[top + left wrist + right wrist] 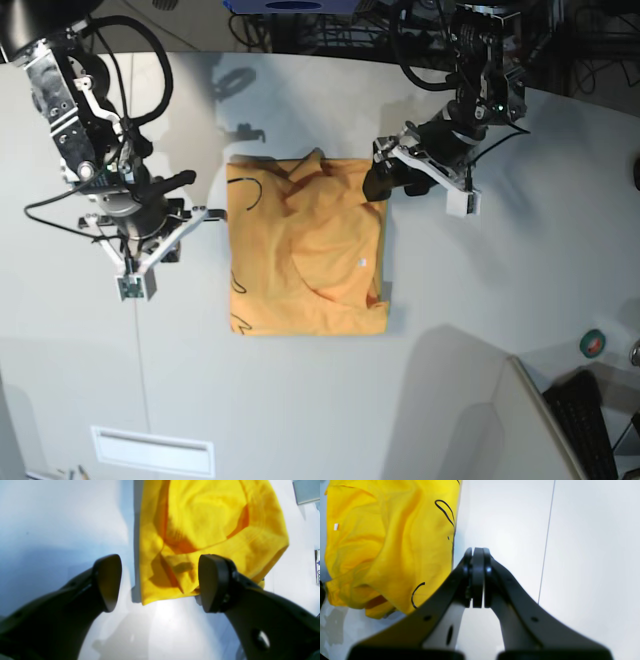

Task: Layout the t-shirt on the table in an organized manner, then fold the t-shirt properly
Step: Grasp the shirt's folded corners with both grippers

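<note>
Orange cotton lies in a rough rectangle in the middle of the white worktop (480, 300): the t-shirt (305, 250) is already folded in on itself, though its top edge is bunched and creases run across the upper layers. A black line drawing shows along one side, and a small white tag sits near the right edge.

At the shirt's upper corner the left gripper (378, 172) stands with its jaws wide apart and nothing between them; from its own camera one pad sits over bare worktop and the other right at the cloth's edge. The right gripper (205, 213) hovers just beside the opposite edge with its jaws pressed together, empty.

My guess is that the step in hand is tidying or re-taking that corner before the next fold. To do it well, the open jaws should come down straddling the whole stacked edge, so every layer is pinched and none slips out. The lift should be low and slow, keeping the edge parallel to the far side. The bunched top looks likely to drag.
</note>
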